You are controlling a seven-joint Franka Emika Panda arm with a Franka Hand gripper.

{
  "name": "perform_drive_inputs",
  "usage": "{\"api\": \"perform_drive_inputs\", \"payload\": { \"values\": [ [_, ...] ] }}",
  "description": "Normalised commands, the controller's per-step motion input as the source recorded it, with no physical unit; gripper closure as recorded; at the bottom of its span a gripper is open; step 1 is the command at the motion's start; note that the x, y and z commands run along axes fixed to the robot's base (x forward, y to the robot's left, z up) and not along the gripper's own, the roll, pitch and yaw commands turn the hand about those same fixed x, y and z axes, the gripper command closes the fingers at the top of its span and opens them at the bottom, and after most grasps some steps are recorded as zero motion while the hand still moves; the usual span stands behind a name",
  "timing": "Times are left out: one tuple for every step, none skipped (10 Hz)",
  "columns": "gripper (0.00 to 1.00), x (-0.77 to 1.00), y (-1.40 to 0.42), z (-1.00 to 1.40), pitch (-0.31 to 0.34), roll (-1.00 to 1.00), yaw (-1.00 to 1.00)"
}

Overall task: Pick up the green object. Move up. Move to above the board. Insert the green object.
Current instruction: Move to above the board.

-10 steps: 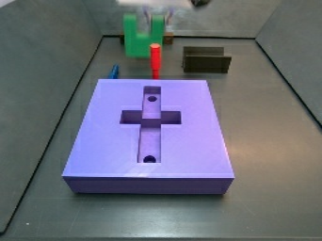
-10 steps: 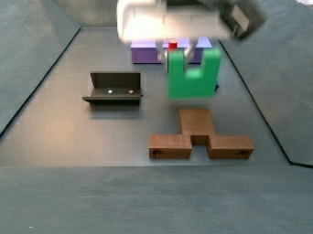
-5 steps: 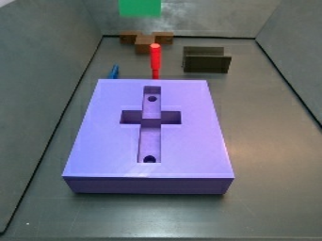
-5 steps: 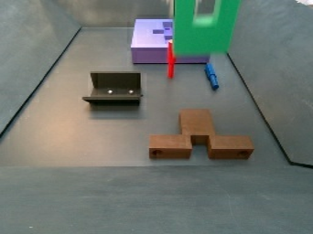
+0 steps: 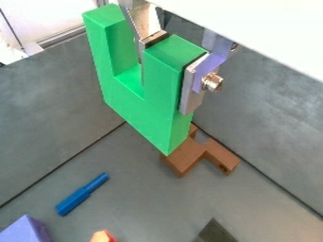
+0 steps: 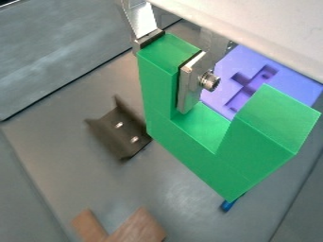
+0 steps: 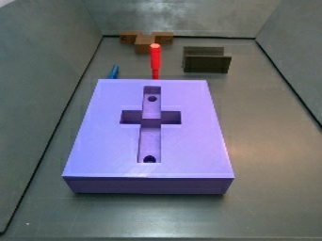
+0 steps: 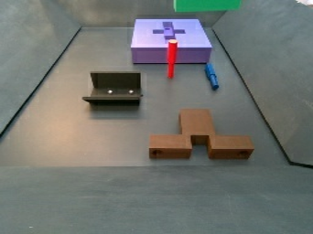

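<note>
- The gripper [image 5: 173, 68] is clamped on the green object [image 5: 139, 80]: in both wrist views a silver finger [image 6: 191, 83] lies flat against one prong, and the piece hangs with its notch upward.
- You have it high above the floor. In a side view only a green sliver [image 8: 210, 4] shows at the top edge, beyond the board [image 8: 170, 40]; in the other side view neither gripper nor piece appears.
- Judged from that, you are in the lift, or at its end; the carry to above the board is not yet done.
- In a wrist view the brown piece [image 5: 199, 157] and the small blue peg [image 5: 81, 194] lie on the floor under the green object, well away from the board's recess [image 7: 150, 118].
- Next, carry it across until it hangs over the board, clearing the red peg [image 7: 154, 57] that stands just beside the board's edge.
- I cannot tell from these views which part of the recess the prongs must meet, so check the alignment before you lower.
- The fixture [image 8: 113, 89] stands well apart from the board and out of your path.
</note>
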Motion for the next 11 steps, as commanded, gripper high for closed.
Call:
{"api": "perform_drive_inputs", "payload": {
  "values": [
    [1.00,0.00,-1.40,0.19,0.077,0.02,-0.15],
    [1.00,0.00,-1.40,0.20,0.054,0.02,-0.08],
    [1.00,0.01,-1.40,0.20,0.052,-0.02,-0.07],
    [1.00,0.01,-1.40,0.22,0.061,0.00,-0.02],
    [1.00,0.02,-1.40,0.23,0.074,0.01,0.00],
    [1.00,0.04,-1.40,0.23,0.093,-0.01,0.00],
    [1.00,0.06,-1.40,0.23,0.104,0.00,0.00],
    [1.00,0.09,-0.89,0.16,0.143,0.02,0.01],
    [1.00,0.09,-0.61,0.12,0.158,0.02,0.01],
    [1.00,0.09,-0.28,0.06,0.145,0.01,0.01],
    [1.00,0.06,-0.20,0.05,0.118,0.02,0.01]
  ]
}}
